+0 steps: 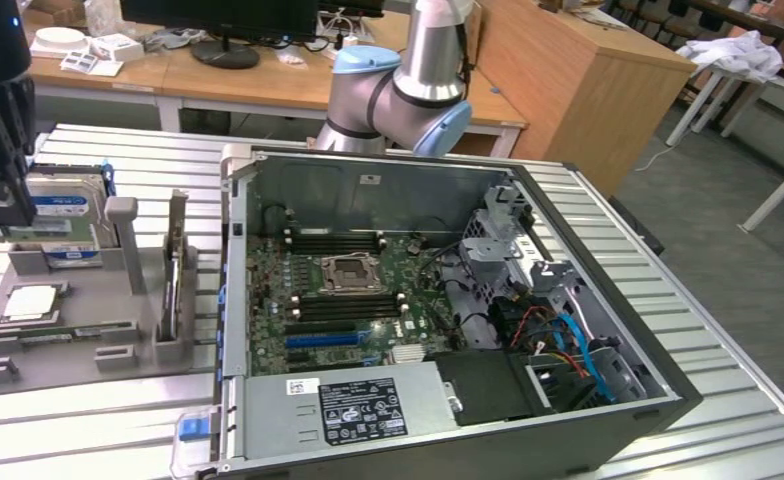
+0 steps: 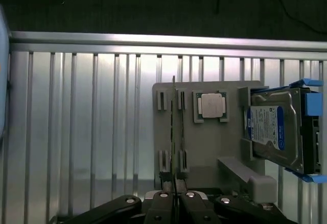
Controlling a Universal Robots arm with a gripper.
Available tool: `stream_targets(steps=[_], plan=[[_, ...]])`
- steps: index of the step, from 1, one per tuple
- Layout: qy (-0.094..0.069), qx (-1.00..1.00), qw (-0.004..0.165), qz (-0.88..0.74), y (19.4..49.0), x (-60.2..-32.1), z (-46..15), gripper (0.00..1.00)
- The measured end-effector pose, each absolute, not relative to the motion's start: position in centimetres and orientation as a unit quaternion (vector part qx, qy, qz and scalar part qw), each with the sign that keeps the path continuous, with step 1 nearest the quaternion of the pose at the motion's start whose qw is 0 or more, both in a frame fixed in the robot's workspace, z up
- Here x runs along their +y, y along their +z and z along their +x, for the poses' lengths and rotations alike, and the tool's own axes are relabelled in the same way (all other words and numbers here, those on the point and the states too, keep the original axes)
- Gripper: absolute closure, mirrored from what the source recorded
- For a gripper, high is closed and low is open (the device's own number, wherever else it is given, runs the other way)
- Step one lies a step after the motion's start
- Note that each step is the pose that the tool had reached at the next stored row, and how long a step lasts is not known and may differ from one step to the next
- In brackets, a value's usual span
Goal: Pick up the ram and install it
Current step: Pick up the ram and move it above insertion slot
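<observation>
Holding a ram [image 2: 173, 127], pincer [image 2: 174, 198] shut

The jaws hide one end of the ram [image 2: 173, 132].

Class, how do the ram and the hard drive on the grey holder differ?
The ram is a thin stick standing on edge between small posts; the hard drive is a thick block in a cradle. The hard drive carries a blue-and-white label and blue rails; the ram has neither. Both sit on the grey holder.
</observation>
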State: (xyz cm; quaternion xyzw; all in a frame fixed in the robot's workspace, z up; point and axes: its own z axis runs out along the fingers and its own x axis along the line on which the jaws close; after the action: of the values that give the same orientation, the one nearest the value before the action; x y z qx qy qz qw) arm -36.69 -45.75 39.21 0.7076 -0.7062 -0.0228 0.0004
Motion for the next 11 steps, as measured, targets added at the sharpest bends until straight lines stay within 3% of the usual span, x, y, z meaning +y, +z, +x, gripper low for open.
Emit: stream_targets(steps=[11], plan=[[-0.023, -0.707, 0.0, 0.707, 40.6, -45.7, -36.7, 0.88]])
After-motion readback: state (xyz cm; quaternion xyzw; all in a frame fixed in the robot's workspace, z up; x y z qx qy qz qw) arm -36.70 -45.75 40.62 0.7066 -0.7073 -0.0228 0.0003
